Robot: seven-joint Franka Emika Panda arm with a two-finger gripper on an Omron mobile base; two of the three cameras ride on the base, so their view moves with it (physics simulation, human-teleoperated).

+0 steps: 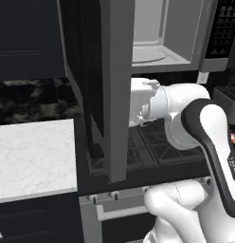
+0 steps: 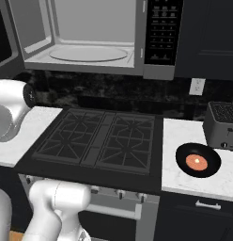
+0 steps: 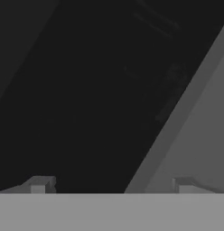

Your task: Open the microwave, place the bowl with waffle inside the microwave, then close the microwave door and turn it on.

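Observation:
The microwave (image 2: 85, 42) hangs over the stove with its light grey cavity (image 1: 157, 38) exposed. The microwave door (image 1: 114, 95) is swung wide out and shows edge-on as a tall grey panel. My hand reaches behind that panel, so its fingers are hidden in the left base view. In the hand view my gripper (image 3: 111, 185) is open, its fingertips (image 3: 41, 182) far apart, close against the door's dark glass (image 3: 86, 90) and grey frame (image 3: 199, 135). The black bowl (image 2: 198, 160) with the round waffle (image 2: 197, 162) rests on the right counter, far from the gripper.
A black stove (image 2: 99, 139) with grates lies under the microwave. A grey toaster (image 2: 221, 124) stands just behind the bowl. A white marble counter (image 1: 34, 156) lies left of the stove. The black button panel (image 2: 160, 33) is on the microwave's right side.

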